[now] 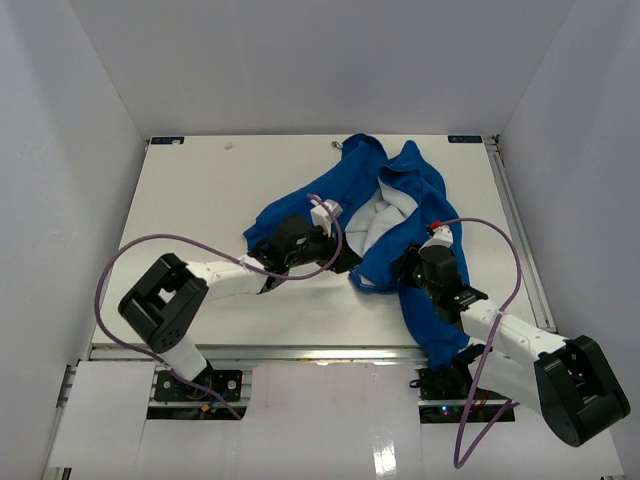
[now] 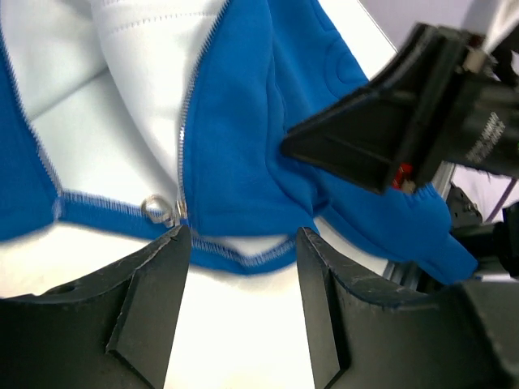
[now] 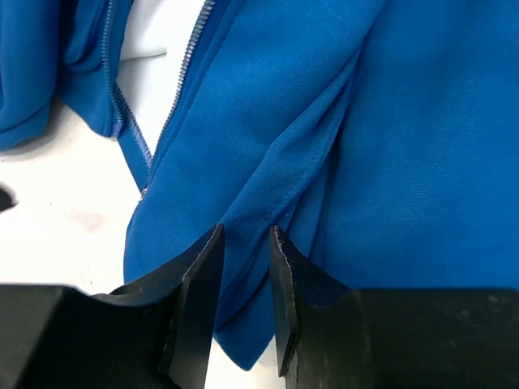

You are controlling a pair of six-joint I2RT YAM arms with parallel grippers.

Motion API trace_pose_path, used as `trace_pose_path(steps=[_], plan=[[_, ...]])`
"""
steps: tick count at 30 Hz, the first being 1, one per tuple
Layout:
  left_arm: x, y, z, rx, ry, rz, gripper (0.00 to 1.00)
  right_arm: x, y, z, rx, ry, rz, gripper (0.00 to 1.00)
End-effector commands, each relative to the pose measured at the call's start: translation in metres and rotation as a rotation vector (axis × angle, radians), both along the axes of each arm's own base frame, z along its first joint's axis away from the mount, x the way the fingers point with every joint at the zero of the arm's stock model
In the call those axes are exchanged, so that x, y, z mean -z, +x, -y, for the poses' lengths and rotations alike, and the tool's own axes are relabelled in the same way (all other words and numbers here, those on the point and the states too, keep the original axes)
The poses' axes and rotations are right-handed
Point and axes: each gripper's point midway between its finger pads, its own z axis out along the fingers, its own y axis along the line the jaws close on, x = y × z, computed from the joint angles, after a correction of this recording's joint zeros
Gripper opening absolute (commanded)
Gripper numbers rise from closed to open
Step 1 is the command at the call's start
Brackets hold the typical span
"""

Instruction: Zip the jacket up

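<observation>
The royal-blue jacket [image 1: 425, 190] lies crumpled on the white table [image 1: 210, 200], its front open over the pale lining [image 1: 383, 215]. My left gripper [image 1: 347, 262] is open at the bottom hem. In the left wrist view its jaws [image 2: 243, 247] frame bare table, with the hem just beyond the fingertips. The zipper teeth [image 2: 185, 113] run up from a metal pull ring [image 2: 154, 209] by the left fingertip. My right gripper [image 1: 402, 268] rests on the jacket's right front panel [image 3: 389, 121]. Its narrow jaws [image 3: 246, 243] are slightly open over a raised fold of blue fabric.
The right gripper's black body [image 2: 381, 138] hangs close over the fabric, just right of my left fingers. Purple cables [image 1: 130, 255] loop from both arms. White walls enclose the table on three sides. A sleeve [image 1: 430, 325] trails toward the near edge by the right arm.
</observation>
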Motion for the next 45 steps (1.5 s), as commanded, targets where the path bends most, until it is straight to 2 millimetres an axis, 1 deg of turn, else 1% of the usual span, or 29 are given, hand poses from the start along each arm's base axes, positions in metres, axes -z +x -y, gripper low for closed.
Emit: trace_pose_path(steps=[1, 4, 6, 7, 10, 12, 17, 21, 26, 30, 32, 34, 38, 45], plan=[[0.007, 0.015, 0.019, 0.099, 0.063, 0.006, 0.65, -0.004, 0.006, 0.006, 0.036, -0.007, 0.048, 0.36], [0.014, 0.036, 0.026, 0.137, 0.094, 0.011, 0.65, -0.005, 0.006, 0.006, 0.028, -0.016, 0.058, 0.36], [0.017, 0.044, 0.032, 0.189, 0.083, -0.004, 0.65, -0.005, 0.007, 0.006, 0.023, -0.019, 0.058, 0.36], [0.017, 0.046, 0.031, 0.214, 0.070, -0.012, 0.64, -0.005, 0.006, 0.004, 0.015, -0.016, 0.060, 0.36], [0.021, 0.039, 0.035, 0.314, 0.048, -0.039, 0.63, -0.007, 0.007, 0.000, -0.007, -0.011, 0.067, 0.36], [0.025, 0.036, 0.037, 0.349, 0.051, -0.045, 0.64, -0.008, 0.007, -0.001, -0.015, -0.007, 0.072, 0.36], [0.049, 0.038, 0.038, 0.365, 0.088, -0.083, 0.64, -0.011, 0.006, -0.004, -0.034, -0.002, 0.082, 0.37], [0.056, 0.035, 0.043, 0.416, 0.074, -0.100, 0.63, -0.013, 0.006, -0.003, -0.035, -0.002, 0.090, 0.38], [0.049, 0.028, 0.043, 0.447, 0.052, -0.092, 0.57, -0.015, 0.005, -0.003, -0.038, -0.002, 0.101, 0.38], [0.033, 0.015, 0.040, 0.474, 0.022, -0.075, 0.44, -0.014, 0.005, -0.003, -0.040, -0.003, 0.099, 0.38], [0.023, 0.010, 0.040, 0.476, 0.014, -0.055, 0.40, -0.013, 0.005, -0.004, -0.045, -0.003, 0.095, 0.38], [0.021, 0.007, 0.038, 0.471, 0.015, -0.051, 0.36, -0.013, 0.005, -0.005, -0.050, -0.004, 0.093, 0.39], [0.021, 0.002, 0.033, 0.466, 0.010, -0.059, 0.33, -0.011, 0.004, -0.006, -0.064, -0.008, 0.091, 0.40], [0.011, -0.004, 0.030, 0.451, -0.010, -0.048, 0.35, -0.016, 0.001, -0.015, -0.121, -0.006, 0.113, 0.45]])
